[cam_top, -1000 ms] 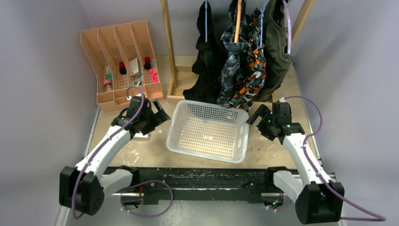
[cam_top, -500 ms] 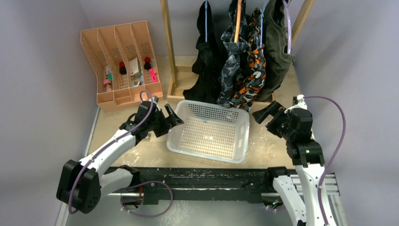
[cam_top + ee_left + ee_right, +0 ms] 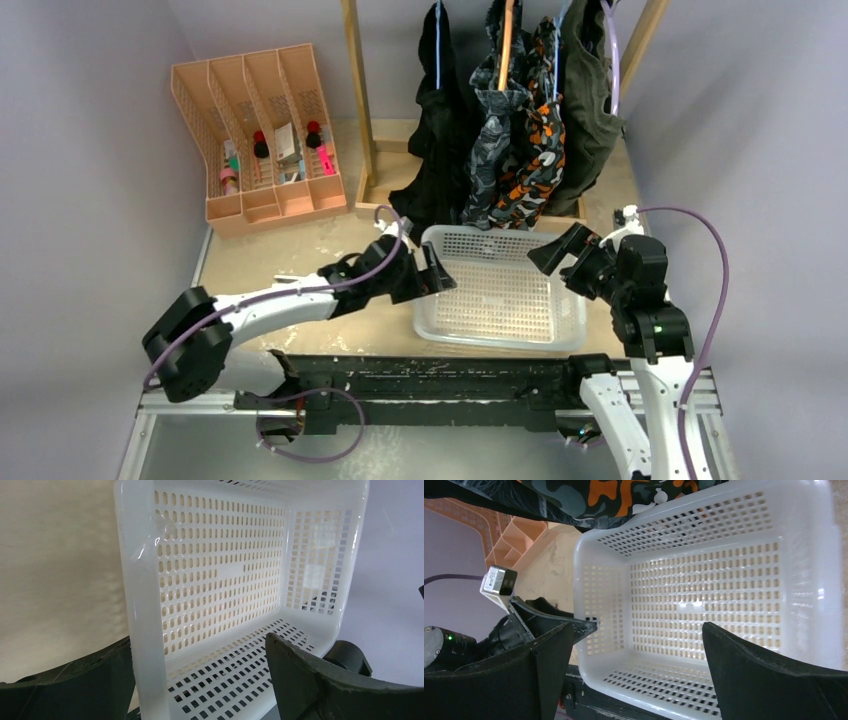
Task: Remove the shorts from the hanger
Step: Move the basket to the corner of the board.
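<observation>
Four shorts hang side by side from the wooden rack: black (image 3: 435,120), blue-grey patterned (image 3: 495,150), orange-white-black camouflage (image 3: 542,150) and olive green (image 3: 590,100). The camouflage hem also shows in the right wrist view (image 3: 614,495). Under them stands a white perforated basket (image 3: 480,236). My left gripper (image 3: 433,268) is open and straddles the basket's left wall (image 3: 142,605), one finger outside against it and one inside. My right gripper (image 3: 562,258) is open and empty, hovering over the basket's right side (image 3: 824,580), below the shorts.
An orange file organiser (image 3: 262,130) with small items stands at the back left. The rack's wooden post (image 3: 358,100) and base stand behind the basket. A black rail (image 3: 430,385) runs along the near edge. Purple walls close in on both sides.
My left arm has stretched to the right and the basket has slid right with it, under the shorts. My right arm has risen and its gripper now hangs over the basket.
</observation>
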Motion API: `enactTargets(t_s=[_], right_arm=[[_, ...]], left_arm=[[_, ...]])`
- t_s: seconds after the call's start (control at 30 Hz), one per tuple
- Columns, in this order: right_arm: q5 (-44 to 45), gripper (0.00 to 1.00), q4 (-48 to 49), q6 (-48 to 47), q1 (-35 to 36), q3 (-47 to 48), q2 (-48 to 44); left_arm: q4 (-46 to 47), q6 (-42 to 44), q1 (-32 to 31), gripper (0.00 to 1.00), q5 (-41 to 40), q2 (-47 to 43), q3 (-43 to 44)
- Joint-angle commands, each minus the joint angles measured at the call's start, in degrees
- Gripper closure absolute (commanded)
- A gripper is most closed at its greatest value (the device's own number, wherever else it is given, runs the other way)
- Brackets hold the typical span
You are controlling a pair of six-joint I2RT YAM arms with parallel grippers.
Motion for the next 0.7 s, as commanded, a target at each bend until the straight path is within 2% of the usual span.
enactTargets(t_s=[0.0, 0.1, 0.2, 0.4, 0.47, 0.57, 0.67], right_arm=[[-0.1, 0.01, -1.9, -3.2, 0.0, 4.4, 0.1], [-3.0, 0.01, -2.3, -5.1, 0.0, 4.5, 0.4], [-6.0, 0.02, -1.9, -5.7, 0.0, 1.8, 1.3], [-10.0, 0.03, 2.6, -7.7, 0.1, -5.2, 8.7], [-6.4, 0.02, 4.8, -4.8, 0.2, -7.0, 11.1], [-1.1, 0.01, 10.9, 3.1, 0.2, -8.8, 11.4], [2.4, 0.01, 18.2, 10.8, 0.1, -11.7, 13.2]], left_arm=[[10.5, -4.8, -4.7, 0.10, -5.4, 3.6, 4.2], [3.7, -4.4, -5.4, 0.09, -12.0, -0.2, 4.0], [-6.8, -3.1, -5.4, 0.07, -20.1, -7.9, 3.4], [-28.3, -3.1, -5.4, 0.05, -33.4, -22.9, 4.6], [-35.5, -4.5, -5.3, 0.05, -36.1, -27.7, 4.9], [-41.2, -6.6, -5.3, 0.04, -38.8, -33.4, 4.8], [-42.7, -8.0, -5.3, 0.04, -39.4, -37.8, 4.4]])
